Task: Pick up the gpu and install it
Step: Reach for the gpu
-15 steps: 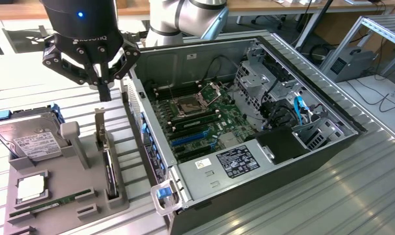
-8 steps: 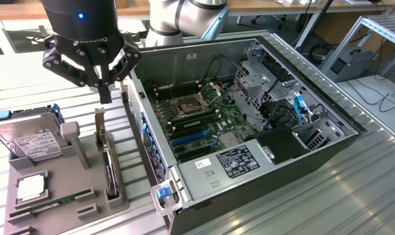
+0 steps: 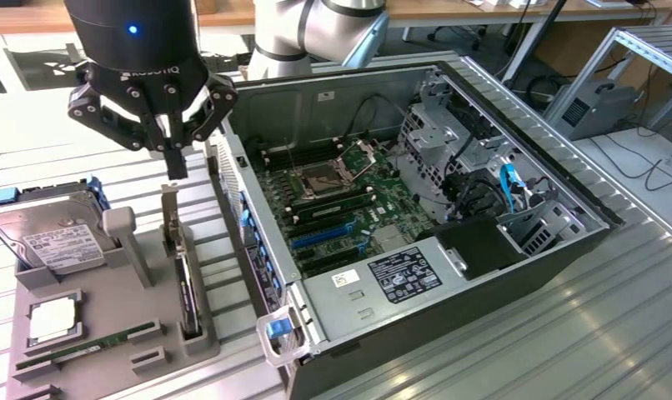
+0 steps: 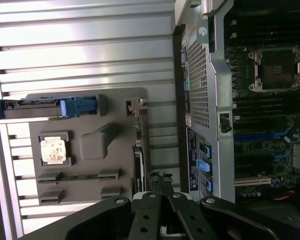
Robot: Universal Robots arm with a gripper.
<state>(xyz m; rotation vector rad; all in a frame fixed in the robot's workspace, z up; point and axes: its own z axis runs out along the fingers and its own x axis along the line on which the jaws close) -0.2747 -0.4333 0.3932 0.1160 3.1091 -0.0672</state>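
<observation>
The gpu (image 3: 185, 279) stands on edge in a slot of the grey holder tray (image 3: 113, 296), its silver bracket (image 3: 170, 210) pointing up at the far end. My gripper (image 3: 176, 169) hangs just above that bracket, fingers shut together with nothing between them. In the wrist view the gripper (image 4: 161, 177) points down over the gpu (image 4: 138, 167), seen edge-on, with the bracket (image 4: 136, 106) beyond the fingertips. The open computer case (image 3: 559, 187) lies beside the tray, its motherboard (image 3: 336, 208) and blue card slots (image 3: 319, 236) exposed.
On the tray are a silver hard drive (image 3: 49, 237) in a blue-edged cradle, a CPU (image 3: 52, 318) and a green RAM stick (image 3: 86, 343). The case's perforated rear wall (image 4: 199, 85) stands close to the gpu. The ribbed metal table (image 3: 559, 333) runs all around.
</observation>
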